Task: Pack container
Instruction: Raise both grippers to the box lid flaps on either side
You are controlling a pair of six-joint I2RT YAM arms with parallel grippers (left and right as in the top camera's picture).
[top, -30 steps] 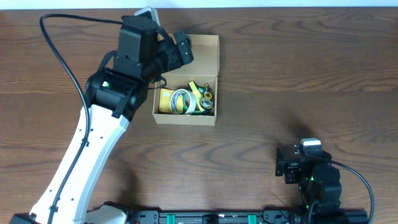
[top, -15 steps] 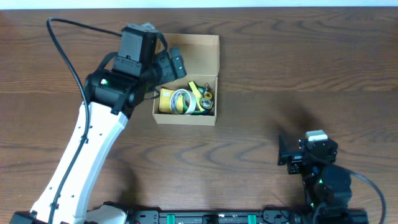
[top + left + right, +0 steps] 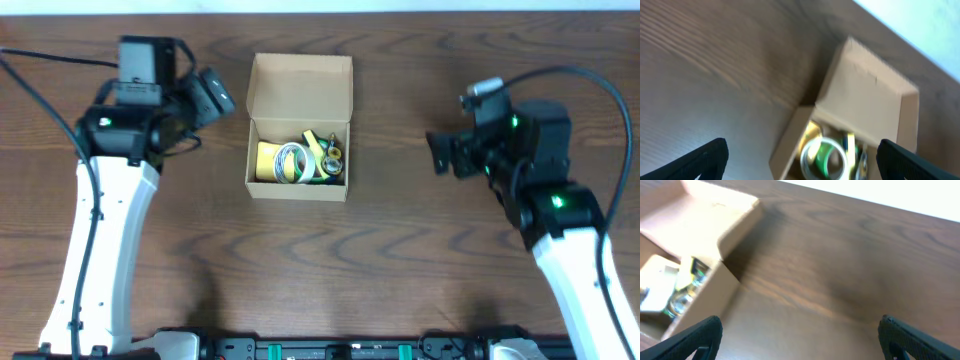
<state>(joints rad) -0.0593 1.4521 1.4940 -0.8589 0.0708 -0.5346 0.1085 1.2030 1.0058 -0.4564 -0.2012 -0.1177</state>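
Observation:
The tan cardboard container (image 3: 262,186) stands on the wooden table with its flap lid (image 3: 300,88) open toward the far side. Inside lie tape rolls (image 3: 290,161), yellow, white and green. My left gripper (image 3: 216,95) is open and empty, to the left of the lid and apart from it. My right gripper (image 3: 447,153) is open and empty, well to the right of the box. The left wrist view shows the container (image 3: 790,147) and a white-and-green roll (image 3: 826,155) between its open fingers (image 3: 800,160). The right wrist view shows the box (image 3: 715,287) at left, its fingers (image 3: 800,337) over bare table.
The far table edge (image 3: 420,8) runs along the top. Black cables (image 3: 590,85) loop from the right arm. The white left arm (image 3: 95,250) stretches along the left side of the table.
My left gripper has pulled back left, away from the lid. My right arm has risen from the front edge and swung up toward the box's right side.

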